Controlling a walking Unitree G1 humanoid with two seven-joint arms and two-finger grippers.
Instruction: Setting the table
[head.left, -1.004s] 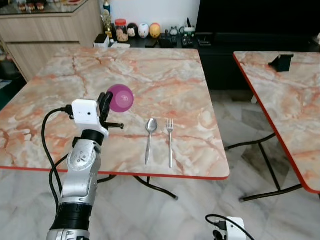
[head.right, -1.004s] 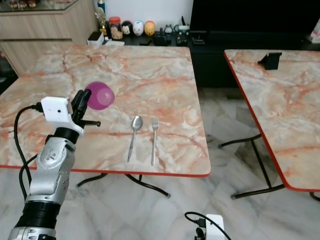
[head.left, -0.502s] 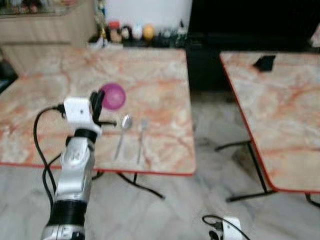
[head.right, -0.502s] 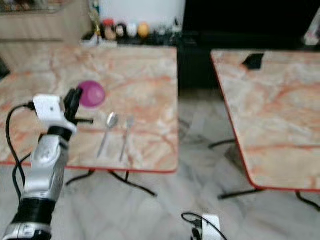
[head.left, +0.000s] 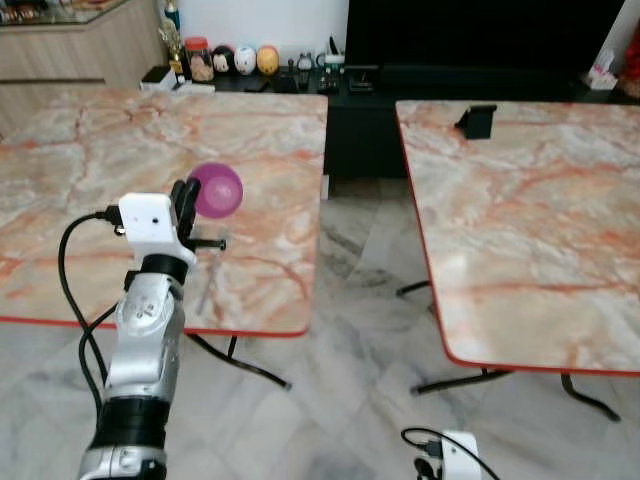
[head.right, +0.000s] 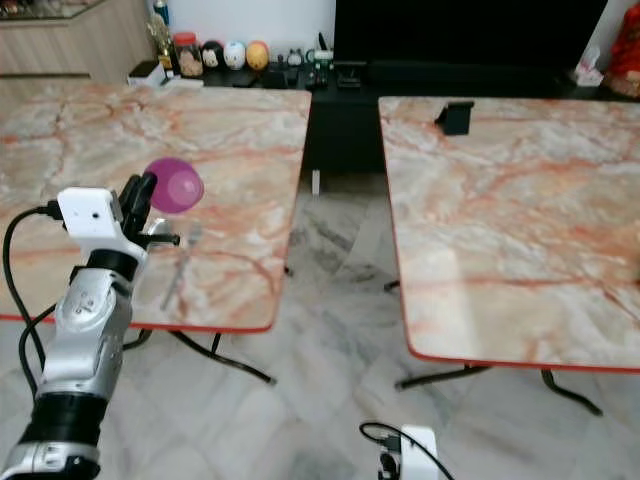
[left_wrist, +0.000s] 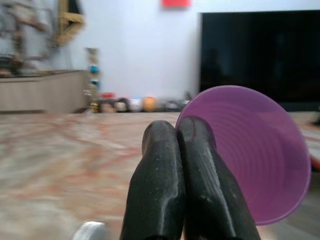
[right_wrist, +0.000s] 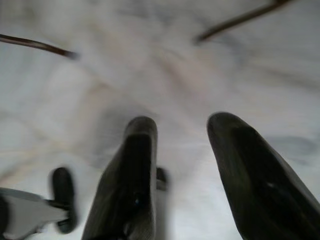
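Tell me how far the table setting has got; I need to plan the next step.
Done: a metal fork lies on the left marble table. In hand: the left claw is shut on a purple plastic cup above that table. Left: setting the cup down. The right claw hangs open.

View: we turn rightward; the second table (head.left: 520, 220) now takes up most of our right side.
Cutlery: spoon and fork slip behind our left arm (head.left: 150, 320); only parts of both show.
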